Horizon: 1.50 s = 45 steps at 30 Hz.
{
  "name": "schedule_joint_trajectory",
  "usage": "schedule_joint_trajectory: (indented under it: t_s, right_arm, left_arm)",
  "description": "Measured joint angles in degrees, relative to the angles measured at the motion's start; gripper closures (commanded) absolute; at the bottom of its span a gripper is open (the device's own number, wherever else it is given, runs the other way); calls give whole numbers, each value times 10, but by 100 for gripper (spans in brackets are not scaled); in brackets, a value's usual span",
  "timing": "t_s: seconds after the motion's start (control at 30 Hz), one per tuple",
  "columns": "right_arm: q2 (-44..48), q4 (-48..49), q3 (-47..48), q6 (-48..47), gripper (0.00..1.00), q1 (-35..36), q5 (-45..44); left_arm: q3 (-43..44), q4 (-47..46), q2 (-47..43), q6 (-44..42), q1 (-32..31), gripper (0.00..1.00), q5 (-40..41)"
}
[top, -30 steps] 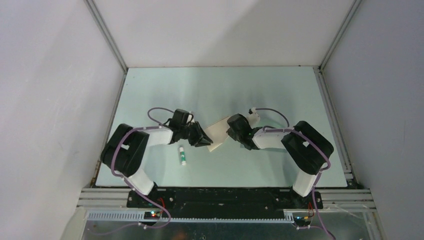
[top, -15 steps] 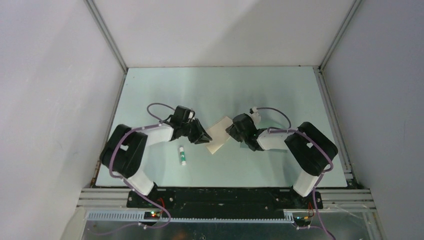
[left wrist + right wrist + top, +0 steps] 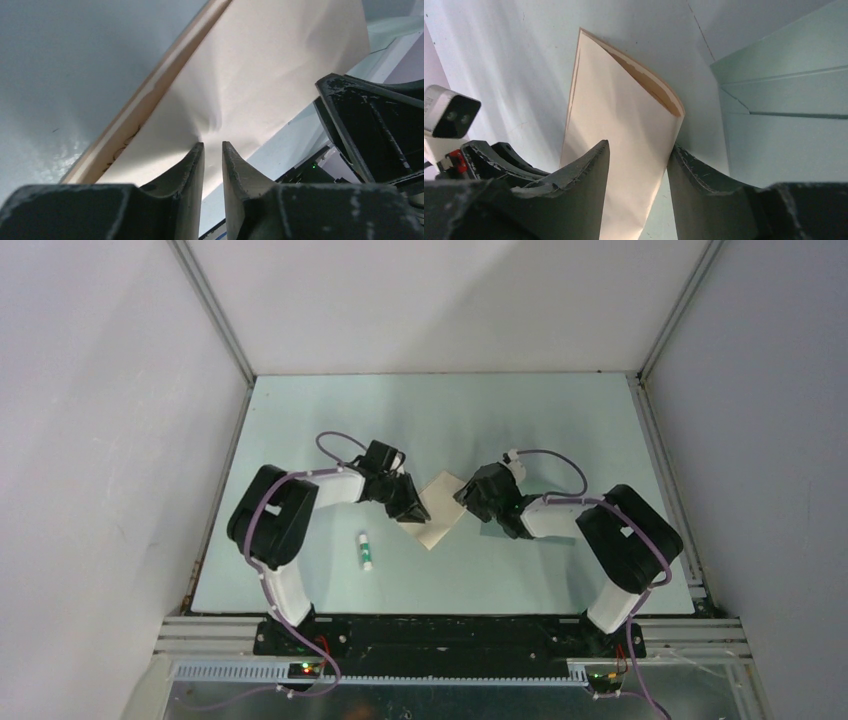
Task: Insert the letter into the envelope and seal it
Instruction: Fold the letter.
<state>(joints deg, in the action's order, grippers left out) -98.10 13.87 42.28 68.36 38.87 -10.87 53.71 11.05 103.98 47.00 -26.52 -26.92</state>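
The letter is lying folded double near the middle of the table, between the two grippers. From above it is showing as a tan diamond with one corner pointing at the near edge; its long axis cannot be told from this shape. A second ago it was reading as a narrower strip slanting from near-left to far-right.

The left gripper is over the letter's left part with its jaws nearly together, holding nothing. Its arm has swung further in and toward the far side than before, elbow raised.

The right gripper, shut a second ago, is now standing with jaws spread on either side of the letter's folded end, not clamping it. Its arm is reaching in low from the right, over the envelope lying flat just beside the letter.

A white stick with a green band is lying near-left of the letter, apart from it.
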Motion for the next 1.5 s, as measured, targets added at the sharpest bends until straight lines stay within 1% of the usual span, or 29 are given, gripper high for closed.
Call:
schedule_joint_trajectory:
  t_s: [0.23,0.4,0.47,0.53,0.57,0.6,0.63,0.67,0.73,0.8,0.97,1.23,1.5]
  right_arm:
    - [-2,18,-3,-35,53,-30,37]
    - [-21,57,-3,-54,52,-63,90]
    - [-29,76,-3,-60,53,-77,115]
    - [-37,91,-3,-65,61,-90,139]
    - [-41,98,-3,-70,70,-98,151]
    - [-47,104,-3,-73,75,-103,163]
    - [-51,108,-3,-76,86,-108,173]
    - [-56,111,-2,-80,88,-112,180]
    - [-63,115,-2,-91,97,-117,193]
    - [-64,121,-2,-109,100,-117,203]
    - [-47,134,-2,-180,100,-100,210]
    - [56,117,1,-302,100,-27,211]
    - [77,76,2,-388,100,12,211]
  left_arm:
    - [53,32,32,-37,-1,74,-1]
    - [63,40,38,-55,-1,75,-7]
    - [67,45,42,-62,-1,75,-10]
    - [70,47,44,-69,-1,76,-15]
    - [71,48,45,-72,-1,76,-17]
    - [72,49,45,-75,-1,76,-18]
    - [73,50,46,-76,0,76,-19]
    - [75,51,47,-80,0,76,-20]
    - [78,56,48,-84,-1,76,-21]
    - [80,60,49,-87,0,76,-22]
    - [87,76,53,-95,3,76,-27]
    - [88,78,60,-100,13,76,-45]
    - [90,77,68,-100,20,76,-63]
